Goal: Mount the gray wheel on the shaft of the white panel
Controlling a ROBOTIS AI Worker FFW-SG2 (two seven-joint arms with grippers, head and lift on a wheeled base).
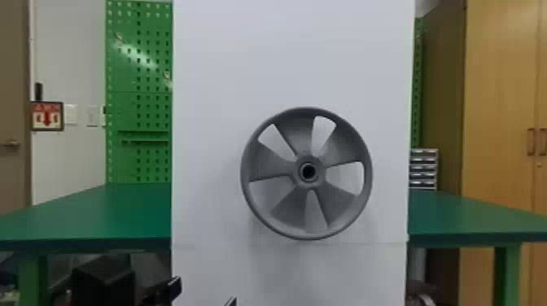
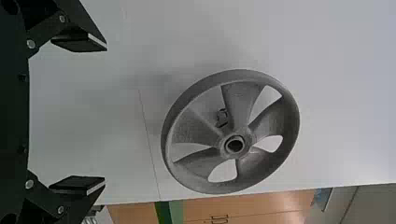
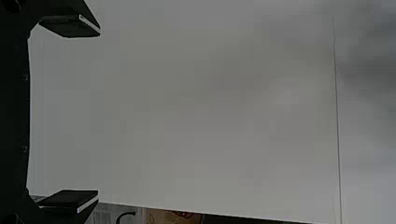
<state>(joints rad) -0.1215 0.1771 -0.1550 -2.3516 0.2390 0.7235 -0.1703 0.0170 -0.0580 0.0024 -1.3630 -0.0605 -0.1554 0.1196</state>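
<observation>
Gray wheel (image 1: 308,171) sits just right of center in the head view, upright against the front of the white panel (image 1: 211,122), its open spoked face turned toward the camera. Neither pincer touches it. The hub (image 1: 300,172) has a dark round opening in its middle; whether the shaft is inside, I cannot tell. Through a gap between the spokes, the left wrist view shows a small dark piece (image 2: 222,113) behind the wheel.

At the bottom of the head view, left of center, the left pincer (image 1: 206,291) is below the wheel and apart from it. Its fingers stand wide open with nothing between them. The right pincer (image 3: 99,113), seen in its wrist view, is also spread wide and empty, in front of a plain stretch of the panel.

Behind the panel, the green worktop (image 1: 93,215) shows at the lower left and lower right of the head view. A green pegboard (image 1: 127,85) fills part of the upper left, a small drawer unit (image 1: 423,167) stands right of the panel, and a wooden cabinet (image 1: 500,122) is at the far right.
</observation>
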